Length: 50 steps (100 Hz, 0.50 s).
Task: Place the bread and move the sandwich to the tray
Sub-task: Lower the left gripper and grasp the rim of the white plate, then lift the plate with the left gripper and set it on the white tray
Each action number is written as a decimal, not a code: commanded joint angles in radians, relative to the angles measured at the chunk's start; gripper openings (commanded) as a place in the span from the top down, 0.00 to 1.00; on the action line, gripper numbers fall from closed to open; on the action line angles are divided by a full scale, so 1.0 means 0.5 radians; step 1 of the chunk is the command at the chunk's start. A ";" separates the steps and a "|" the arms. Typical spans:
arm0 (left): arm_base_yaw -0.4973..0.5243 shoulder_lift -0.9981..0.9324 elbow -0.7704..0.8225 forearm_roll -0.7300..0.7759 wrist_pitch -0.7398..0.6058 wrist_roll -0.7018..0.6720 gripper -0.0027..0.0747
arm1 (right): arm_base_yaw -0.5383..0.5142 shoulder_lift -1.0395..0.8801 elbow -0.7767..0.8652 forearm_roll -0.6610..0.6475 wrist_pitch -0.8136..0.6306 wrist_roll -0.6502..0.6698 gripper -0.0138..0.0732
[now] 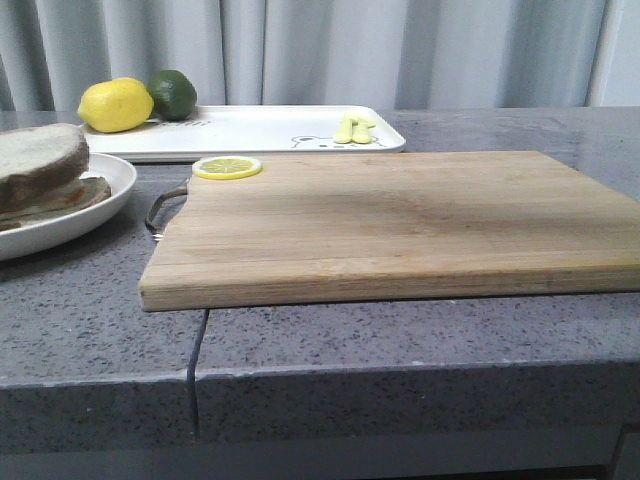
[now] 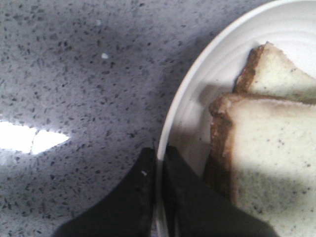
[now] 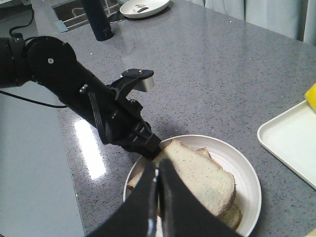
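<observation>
The thick bread (image 1: 40, 155) lies on top of a thinner slice in the round white dish (image 1: 95, 210) at the table's left; the egg is hidden under it. In the left wrist view my left gripper (image 2: 160, 158) is shut on the dish's rim (image 2: 197, 74), one finger inside and one outside, beside the bread (image 2: 276, 163). In the right wrist view my right gripper (image 3: 159, 170) hangs shut, high above the table, with the left gripper (image 3: 154, 147) down at the dish. The white tray (image 1: 260, 130) lies at the back. Neither gripper shows in the front view.
A wooden cutting board (image 1: 400, 220) with a lemon slice (image 1: 227, 167) fills the middle. A lemon (image 1: 115, 104), a lime (image 1: 172, 93) and a small yellow item (image 1: 355, 130) sit on the tray. A dark bottle (image 3: 98, 19) and another dish (image 3: 145, 7) stand far off.
</observation>
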 commanded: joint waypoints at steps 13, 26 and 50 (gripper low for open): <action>0.003 -0.048 -0.318 -0.279 0.050 0.060 0.99 | 0.008 -0.100 -0.068 0.086 -0.034 -0.015 0.84; -0.002 -0.048 -0.473 -0.430 0.057 0.099 0.99 | 0.008 -0.112 -0.068 0.086 -0.034 -0.015 0.84; -0.149 0.101 -0.722 -0.665 -0.052 0.178 0.99 | 0.008 -0.220 -0.068 0.083 -0.069 -0.017 0.84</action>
